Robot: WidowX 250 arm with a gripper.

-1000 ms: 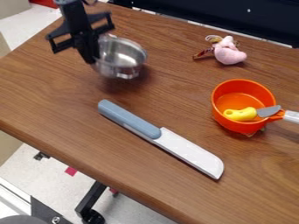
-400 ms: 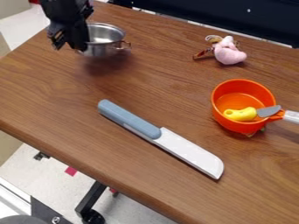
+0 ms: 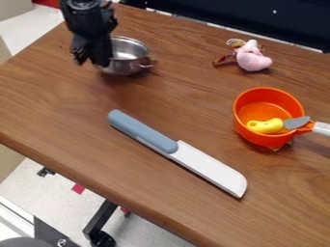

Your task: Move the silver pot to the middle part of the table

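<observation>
Camera view: silver pot in the gripper's grasp, toward the table's far left corner

Nearest, below the near edge of the table (image 3: 71,99), a black leg with a wheel (image 3: 103,237) stands on the pale floor (image 3: 67,207). On the table, a large knife (image 3: 206,166) lies flat, roughly along that near edge, its blue-grey handle (image 3: 142,130) toward the left and its white blade toward the right.

Farther back and to the right is an orange pan (image 3: 264,137), upright, with its grey handle (image 3: 321,128) running out past the view's right side. A small knife with a yellow handle (image 3: 264,126) leans in it, the grey blade lying over the rim on the side of the pan's handle.

Beyond, on the left, the gripper (image 3: 92,61) hangs down and is clamped on the left side of the silver pot (image 3: 127,67), whose other side, with a small loop handle, faces right. The gap between the fingers is too dark to make out. The pot is well short of the table's middle; whether its base touches the wood cannot be told.

Near the far edge, right of the pot and well apart from it, lies a pink soft toy (image 3: 253,60).
</observation>
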